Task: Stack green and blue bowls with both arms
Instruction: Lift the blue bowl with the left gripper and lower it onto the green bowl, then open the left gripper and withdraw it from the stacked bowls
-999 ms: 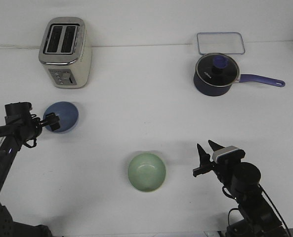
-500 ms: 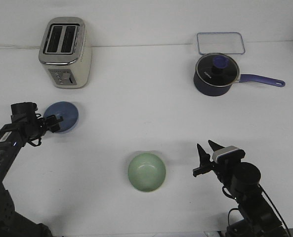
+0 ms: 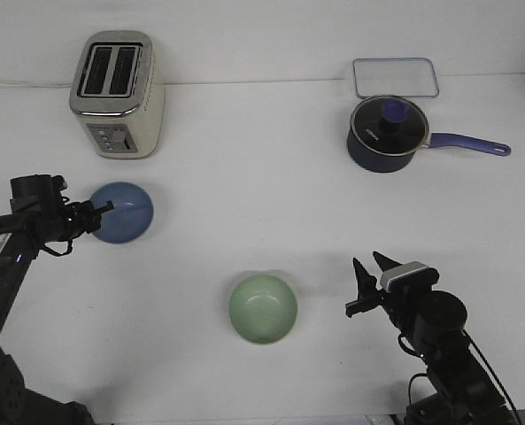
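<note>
The light blue bowl sits at the left of the table. My left gripper is at its left rim, and the thin fingers look closed on the rim. The pale green bowl rests upright near the front middle, with nothing touching it. My right gripper is open and empty. It stands to the right of the green bowl, a clear gap away, and points toward the back of the table.
A silver toaster stands at the back left, behind the blue bowl. A dark navy saucepan with a lid and a purple handle is at the back right. A clear rectangular tray lies behind it.
The left gripper and the blue bowl have shifted a little to the right together. The right arm and the green bowl have not moved.
</note>
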### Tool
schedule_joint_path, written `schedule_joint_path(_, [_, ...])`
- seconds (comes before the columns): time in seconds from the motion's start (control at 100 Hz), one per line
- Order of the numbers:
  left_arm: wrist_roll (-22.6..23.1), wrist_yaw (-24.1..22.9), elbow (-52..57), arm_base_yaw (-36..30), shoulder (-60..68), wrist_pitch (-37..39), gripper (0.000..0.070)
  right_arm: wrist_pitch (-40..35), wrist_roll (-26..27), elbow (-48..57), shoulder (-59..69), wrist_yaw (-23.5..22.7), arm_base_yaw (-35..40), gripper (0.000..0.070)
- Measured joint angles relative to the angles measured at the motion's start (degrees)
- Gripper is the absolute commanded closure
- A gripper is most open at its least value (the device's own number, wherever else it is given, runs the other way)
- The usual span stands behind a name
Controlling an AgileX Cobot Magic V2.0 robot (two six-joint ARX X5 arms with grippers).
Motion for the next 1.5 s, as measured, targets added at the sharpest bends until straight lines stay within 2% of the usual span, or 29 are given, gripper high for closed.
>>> schedule_joint_path(0.17, [0.15, 10.23, 1.2, -2.84, -9.9, -2.56, 0.0686, -0.15, 0.0, 0.0, 0.02, 0.02, 0.0, 0.0413])
schedule_joint_path(0.25, [0.17, 12.11, 1.27, -5.95, -13.27, -5.53, 0.0685, -0.35, 0.0, 0.0, 0.02, 0.02, 0.0, 0.0413])
schedule_joint_path(0.4, [0.63, 12.11, 1.25, -14.88, -15.61, -7.8, 0.0686, -1.44, 0.0, 0.0, 0.02, 0.0, 0.0, 0.0413])
schedule_joint_path(0.62, [1.88, 11.85, 1.25, -33.94, -14.12, -10.91, 0.0686, -1.46, 0.0, 0.0, 0.02, -0.04, 0.0, 0.0413])
schedule_joint_path(0.769, [3.37, 6.38, 1.25, -43.74, -11.21, -10.91, 0.0686, -1.49, 0.0, 0.0, 0.02, -0.04, 0.0, 0.0413])
schedule_joint_path(0.929, [4.09, 5.27, 1.25, -47.65, -6.4, -11.41, 0.0686, -1.49, 0.0, 0.0, 0.02, -0.04, 0.0, 0.0413])
schedule_joint_path(1.239, [5.9, 4.85, 1.22, -50.31, 0.37, -9.88, 0.068, -1.49, 0.0, 0.0, 0.02, -0.04, 0.0, 0.0413])
schedule_joint_path(1.289, [6.01, 4.79, 1.22, -50.23, 0.46, -9.53, 0.0617, -1.49, 0.0, 0.0, 0.02, -0.04, 0.0, 0.0413])
schedule_joint_path(1.379, [6.01, 4.83, 1.22, -50.21, 0.46, -8.9, 0.0353, -1.49, 0.0, 0.0, 0.02, -0.04, 0.0, 0.0413])
schedule_joint_path(1.389, [6.03, 4.83, 1.22, -50.21, 0.46, -8.85, 0.0307, -1.49, 0.0, 0.0, 0.02, -0.04, 0.0, 0.0413])
schedule_joint_path(1.419, [6.03, 4.83, 1.22, -50.21, 0.46, -8.76, 0.0239, -1.49, 0.0, 0.0, 0.02, -0.04, 0.0, 0.0414])
schedule_joint_path(1.499, [6.16, 4.92, 1.22, -50.21, 0.46, -8.52, 0.0208, -1.49, 0.0, 0.0, 0.02, -0.04, 0.0, 0.0414])
